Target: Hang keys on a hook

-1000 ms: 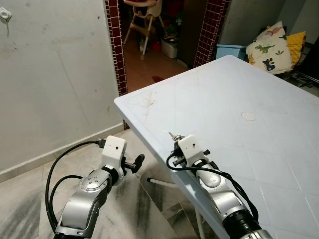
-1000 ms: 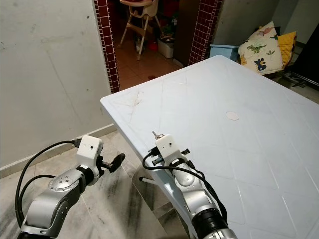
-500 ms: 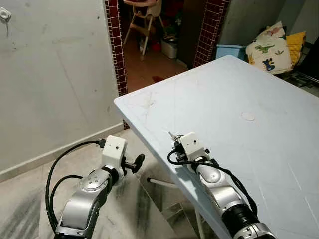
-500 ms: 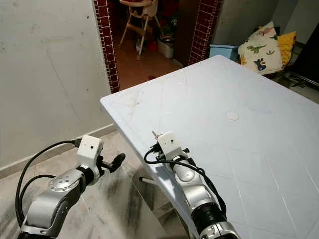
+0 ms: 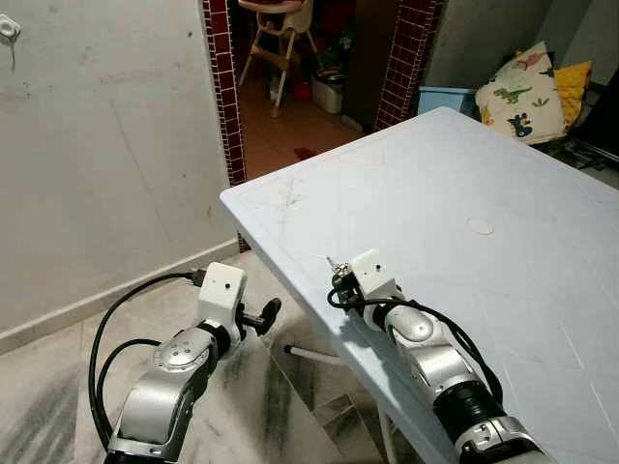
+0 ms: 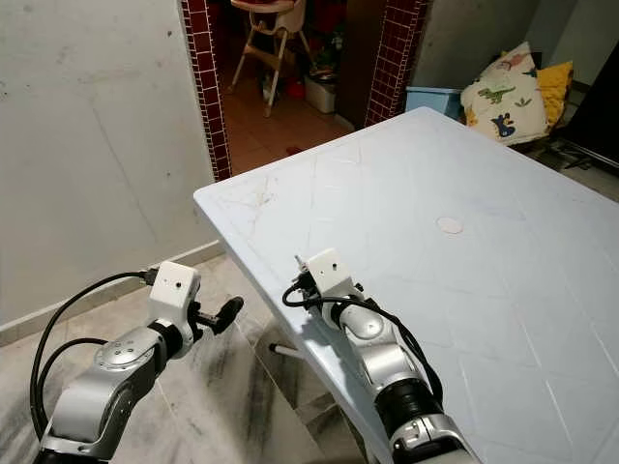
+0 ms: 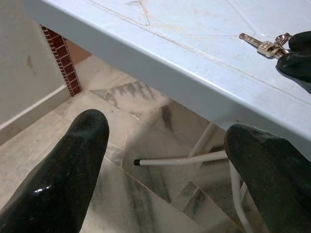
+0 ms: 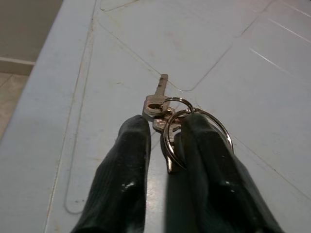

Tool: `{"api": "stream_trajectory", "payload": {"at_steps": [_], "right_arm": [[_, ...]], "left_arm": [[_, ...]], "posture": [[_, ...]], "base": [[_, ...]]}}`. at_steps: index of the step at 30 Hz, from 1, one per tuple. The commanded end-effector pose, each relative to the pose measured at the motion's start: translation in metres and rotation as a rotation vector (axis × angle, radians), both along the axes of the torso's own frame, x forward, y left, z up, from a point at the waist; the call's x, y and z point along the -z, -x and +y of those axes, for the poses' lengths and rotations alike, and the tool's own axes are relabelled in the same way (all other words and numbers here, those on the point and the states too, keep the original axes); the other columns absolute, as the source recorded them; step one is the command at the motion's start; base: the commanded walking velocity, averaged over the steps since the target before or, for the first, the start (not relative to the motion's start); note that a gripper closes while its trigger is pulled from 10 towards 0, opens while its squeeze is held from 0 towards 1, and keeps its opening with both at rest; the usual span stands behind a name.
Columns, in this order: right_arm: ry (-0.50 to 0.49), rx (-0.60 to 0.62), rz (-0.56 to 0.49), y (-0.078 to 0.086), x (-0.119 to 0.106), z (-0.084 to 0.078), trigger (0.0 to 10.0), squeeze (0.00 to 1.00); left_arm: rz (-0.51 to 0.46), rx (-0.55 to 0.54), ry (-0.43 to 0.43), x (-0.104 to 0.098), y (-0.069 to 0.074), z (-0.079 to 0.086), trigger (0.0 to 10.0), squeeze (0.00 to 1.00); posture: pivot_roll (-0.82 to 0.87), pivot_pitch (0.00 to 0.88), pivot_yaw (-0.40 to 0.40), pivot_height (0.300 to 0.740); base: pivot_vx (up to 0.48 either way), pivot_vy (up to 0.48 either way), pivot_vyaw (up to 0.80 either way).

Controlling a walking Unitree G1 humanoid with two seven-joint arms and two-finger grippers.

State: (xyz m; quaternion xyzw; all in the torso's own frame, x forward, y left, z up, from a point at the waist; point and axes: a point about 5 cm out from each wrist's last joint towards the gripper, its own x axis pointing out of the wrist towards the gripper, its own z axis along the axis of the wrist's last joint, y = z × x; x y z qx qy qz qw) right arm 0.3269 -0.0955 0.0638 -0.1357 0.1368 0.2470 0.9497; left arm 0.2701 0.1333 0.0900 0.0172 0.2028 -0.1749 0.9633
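Left eye view: the right claw (image 5: 338, 275) rests low on the pale blue bench (image 5: 503, 193) near its front edge, and the keys (image 5: 332, 263) poke out just ahead of its tips. Compared with a second ago, the right forearm has shifted only slightly over the bench, while the left claw (image 5: 268, 311) hangs off the bench edge over the floor as before.

Left wrist view: the left claw (image 7: 165, 160) stands wide apart, holding nothing; the keys (image 7: 265, 44) lie on the bench above and beyond it, touched by a black fingertip (image 7: 296, 63) of the other arm.

Right wrist view: the right claw (image 8: 163, 131) is partly open around the keys (image 8: 163, 104), the ring lying by its right fingertip and one key pointing straight ahead on the bench (image 8: 233, 43).
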Motion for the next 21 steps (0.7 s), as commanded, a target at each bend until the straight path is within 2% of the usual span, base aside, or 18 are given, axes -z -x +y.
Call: {"api": "stream_trajectory", "payload": {"at_steps": [1,11,21], "right_arm": [[0.009,0.000,0.064,0.0031,0.0094,-0.0024,0.0,0.00],[0.015,-0.008,0.148,0.0104,0.0179,-0.0037,0.0,0.00],[0.014,0.016,0.127,0.0073,0.0128,-0.0071,0.0,0.00]], "left_arm": [[-0.006,0.001,0.001,-0.0031,-0.0009,0.0000,10.0,0.00],[-0.005,0.003,0.001,-0.0029,-0.0013,-0.0002,10.0,0.00],[-0.008,0.001,0.003,-0.0030,-0.0025,-0.0010,10.0,0.00]], "posture": [[0.18,0.000,-0.037,0.740],[0.18,0.000,-0.034,0.740],[0.18,0.000,-0.034,0.740]], "base": [[0.000,0.000,0.00],[0.000,0.000,0.00],[0.000,0.000,0.00]]}}
